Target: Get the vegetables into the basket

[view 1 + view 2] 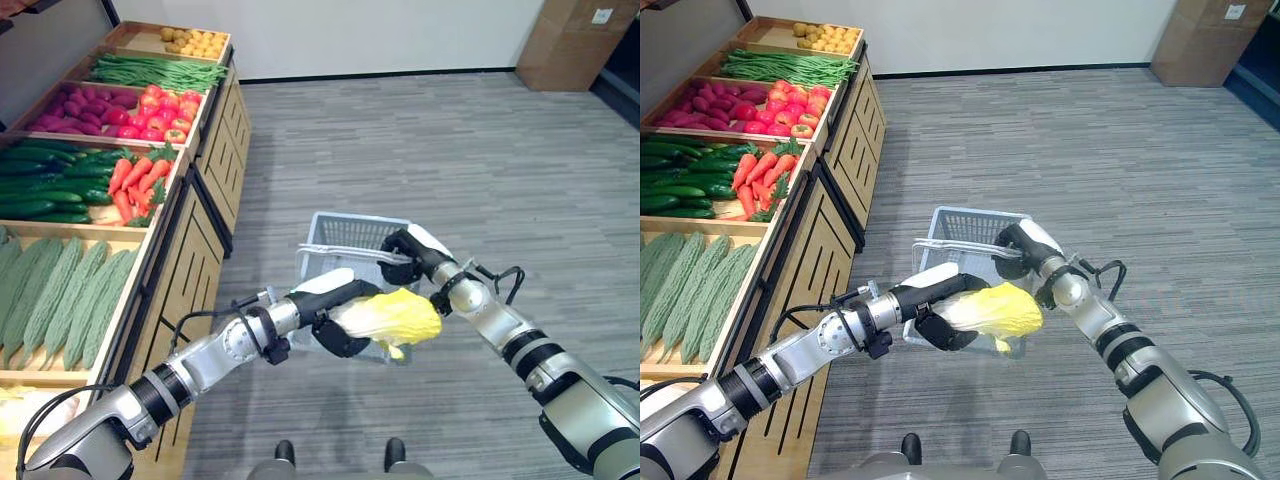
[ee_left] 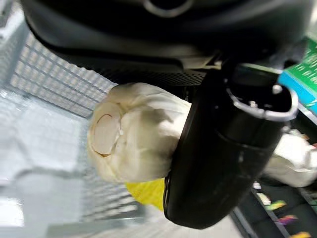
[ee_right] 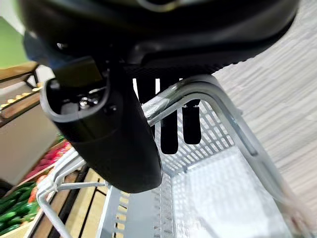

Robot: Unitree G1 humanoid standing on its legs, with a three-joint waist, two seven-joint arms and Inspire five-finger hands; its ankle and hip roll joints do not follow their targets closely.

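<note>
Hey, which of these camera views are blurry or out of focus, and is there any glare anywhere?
Left wrist view: cabbage fairly sharp, basket mesh behind it washed out and blurred. Right wrist view: right robot hand soft, basket handle a bit blurred, floor hazy. Both eye views: evenly lit, mostly sharp, no strong glare.

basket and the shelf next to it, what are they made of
The basket looks like pale grey plastic: moulded lattice walls, with thin handles that may be metal or plastic. The shelf looks like light wood: matte brown panels with slatted fronts.
</note>
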